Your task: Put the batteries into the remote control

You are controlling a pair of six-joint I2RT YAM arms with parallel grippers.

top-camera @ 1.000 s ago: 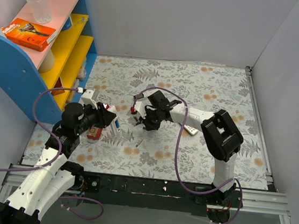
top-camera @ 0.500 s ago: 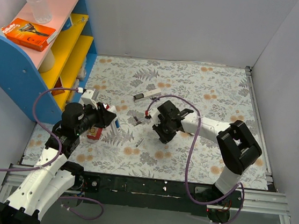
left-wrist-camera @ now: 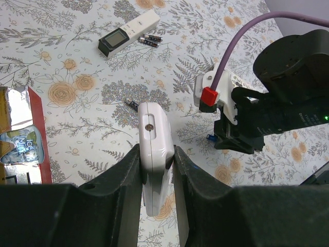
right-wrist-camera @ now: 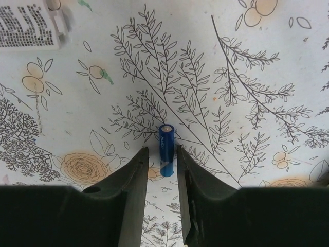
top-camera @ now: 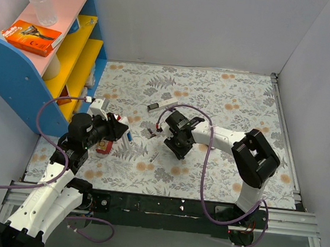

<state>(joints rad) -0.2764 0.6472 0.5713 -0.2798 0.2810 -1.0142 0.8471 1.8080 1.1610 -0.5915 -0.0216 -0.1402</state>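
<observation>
My left gripper (top-camera: 120,132) is shut on a white remote (left-wrist-camera: 154,139) and holds it edge-up above the floral table; the remote also shows in the top view (top-camera: 124,134). My right gripper (right-wrist-camera: 163,154) is low over the table, jaws narrowly open on either side of a blue battery (right-wrist-camera: 166,149) that lies flat, with small gaps on both sides. That battery shows under the right gripper in the left wrist view (left-wrist-camera: 211,138). Two black batteries (left-wrist-camera: 149,40) lie beside a long white bar with a black end (left-wrist-camera: 129,33). Another black battery (left-wrist-camera: 131,104) lies just beyond the remote.
A red and silver snack packet (left-wrist-camera: 20,144) lies left of my left gripper. A blue and yellow shelf (top-camera: 71,59) stands at the left edge. A white piece with printed text (right-wrist-camera: 28,20) lies near my right gripper. White walls close in the table.
My right gripper has moved right and nearer, away from the black batteries, and now straddles the blue battery. My left arm and the remote have not moved.
</observation>
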